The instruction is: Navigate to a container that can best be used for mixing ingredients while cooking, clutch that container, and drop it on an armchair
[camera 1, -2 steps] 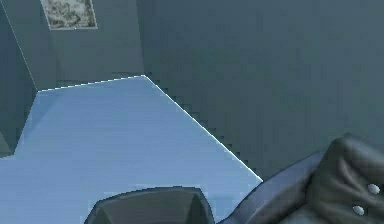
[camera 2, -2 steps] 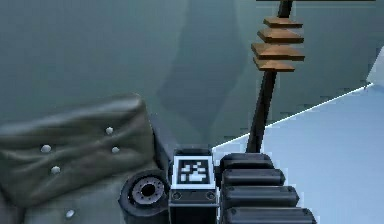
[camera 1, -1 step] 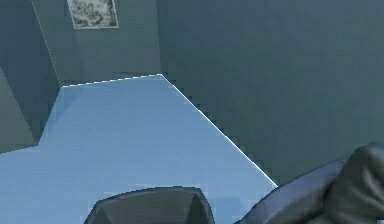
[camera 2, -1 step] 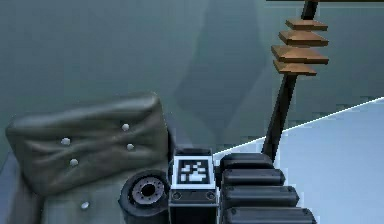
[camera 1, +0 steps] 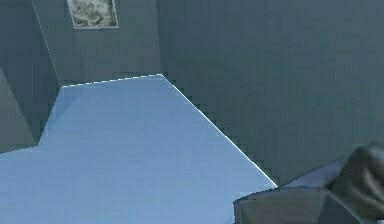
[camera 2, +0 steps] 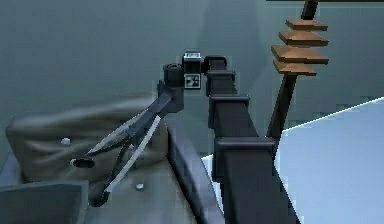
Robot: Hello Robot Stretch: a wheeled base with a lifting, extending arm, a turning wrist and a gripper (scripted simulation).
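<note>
A grey armchair [camera 2: 60,135] with a padded back and seat takes up the arm side view's left. The dark arm [camera 2: 240,130] rises from the bottom edge to two white marker squares [camera 2: 192,70]. From there the gripper [camera 2: 92,178] reaches down and left, its thin fingers [camera 2: 125,130] over the armchair's seat. A dark grey shape [camera 2: 40,200] lies at the bottom left, by the fingertips; I cannot tell what it is. The gripper holds nothing. A dark corner of the armchair [camera 1: 320,200] sits at the forward view's bottom right.
Pale blue floor [camera 1: 130,130] runs ahead to a corner between grey-green walls, one with a framed picture [camera 1: 92,12]. A floor lamp [camera 2: 298,50] with stacked orange discs stands right of the arm. Bare floor [camera 2: 335,150] lies behind it.
</note>
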